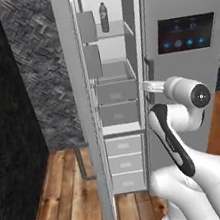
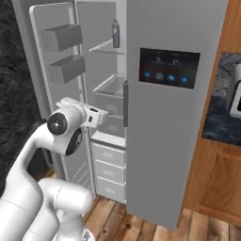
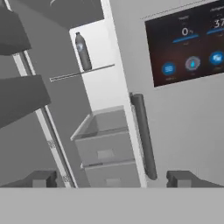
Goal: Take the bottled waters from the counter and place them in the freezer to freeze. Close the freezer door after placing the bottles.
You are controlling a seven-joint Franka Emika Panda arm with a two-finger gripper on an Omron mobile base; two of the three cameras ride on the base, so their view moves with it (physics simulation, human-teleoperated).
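A clear greyish bottle [image 1: 103,17] [image 2: 115,33] [image 3: 82,51] stands upright on a white shelf [image 1: 114,32] [image 2: 104,46] [image 3: 81,73] high inside the freezer [image 1: 121,105] [image 2: 106,94] [image 3: 103,131], above and beyond the tool [image 3: 113,179] and a little to its left in the hand view. The tool hangs in front of the open compartment, well apart from the bottle, its two dark tips spread wide with nothing between them. Straight ahead of it, below the shelf, are the grey drawers [image 1: 117,93] [image 2: 110,94] [image 3: 107,144], the top one open-topped. Just to its right in the hand view runs a dark vertical bar handle [image 3: 143,135] [image 2: 125,103] on the neighbouring grey panel, which carries a dark touchscreen [image 1: 185,33] [image 2: 168,67] [image 3: 188,43]. To the tool's left the freezer door [image 1: 81,112] [image 2: 52,84] stands swung open, its inner bins [image 2: 63,52] [image 3: 19,65] facing the compartment. Farther right, in the right base view, a piece of the dark worktop [image 2: 221,120] sits above brown cabinets [image 2: 212,179]. Wooden floor [image 1: 67,205] [image 2: 113,221] lies below.
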